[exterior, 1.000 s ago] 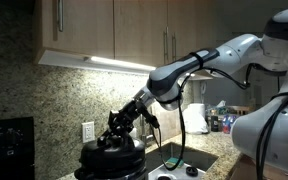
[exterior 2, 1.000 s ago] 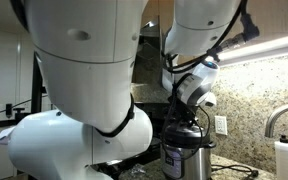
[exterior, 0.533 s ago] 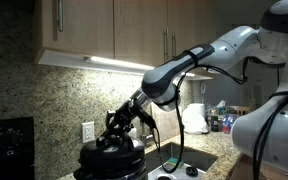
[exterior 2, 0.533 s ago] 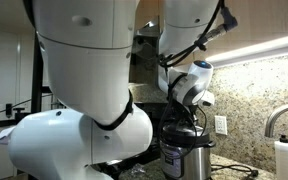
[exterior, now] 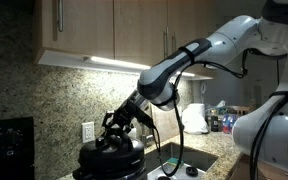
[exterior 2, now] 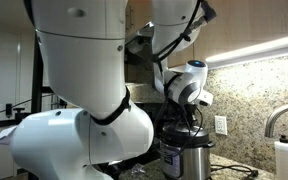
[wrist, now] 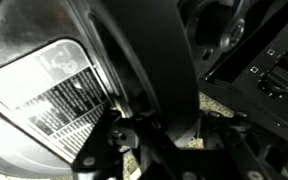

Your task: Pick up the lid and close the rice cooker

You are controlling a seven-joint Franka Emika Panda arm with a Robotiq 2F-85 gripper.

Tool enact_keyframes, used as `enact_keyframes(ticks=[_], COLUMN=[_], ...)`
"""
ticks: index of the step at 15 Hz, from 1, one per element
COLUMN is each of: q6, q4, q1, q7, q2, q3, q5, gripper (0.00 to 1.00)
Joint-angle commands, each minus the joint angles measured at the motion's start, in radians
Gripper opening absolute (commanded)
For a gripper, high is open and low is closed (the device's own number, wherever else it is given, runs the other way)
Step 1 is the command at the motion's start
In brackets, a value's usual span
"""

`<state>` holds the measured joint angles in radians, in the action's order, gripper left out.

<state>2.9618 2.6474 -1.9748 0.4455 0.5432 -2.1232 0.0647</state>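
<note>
In both exterior views the rice cooker (exterior: 109,166) (exterior 2: 184,160) stands on the granite counter against the wall, steel-sided with a black top. The black lid (exterior: 111,149) (exterior 2: 184,142) rests on or just above its rim. My gripper (exterior: 114,134) (exterior 2: 187,123) reaches down from the upper right and is shut on the lid's central knob. The wrist view is dark: the gripper (wrist: 184,136) sits over the lid's black edge (wrist: 149,70), and the cooker's shiny wall with a printed label (wrist: 44,90) shows at the left. The knob itself is hidden by the fingers.
A flat black box appliance (exterior: 6,145) (wrist: 269,65) stands close beside the cooker. A wall outlet (exterior: 88,131) is behind it. A white rounded lump (exterior: 194,118), bottles (exterior: 220,120), a faucet (exterior 2: 279,120) and a soap bottle (exterior 2: 282,158) are by the sink. Cabinets (exterior: 114,30) hang overhead.
The arm's upper links have swung leftward and the gripper has shifted slightly with them. It stays shut on the lid over the cooker.
</note>
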Motion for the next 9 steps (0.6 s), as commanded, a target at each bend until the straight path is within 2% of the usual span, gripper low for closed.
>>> enact_keyframes(ticks=[1, 4, 6, 8, 9], q6=[0.102, 0.177, 0.256, 0.29, 0.23], q4=[0.067, 0.115, 0.166, 0.196, 0.117], q1=[-0.056, -0.156, -0.179, -0.163, -0.19], q7=[0.148, 0.233, 0.29, 0.284, 0.212], q2=[-0.093, -0.108, -0.08, -0.043, -0.068], q3=[-0.104, -0.22, -0.262, -0.27, -0.233], q5=[0.069, 0.079, 0.108, 0.116, 0.071], gripper=[0.02, 0.02, 0.01, 0.01, 0.02])
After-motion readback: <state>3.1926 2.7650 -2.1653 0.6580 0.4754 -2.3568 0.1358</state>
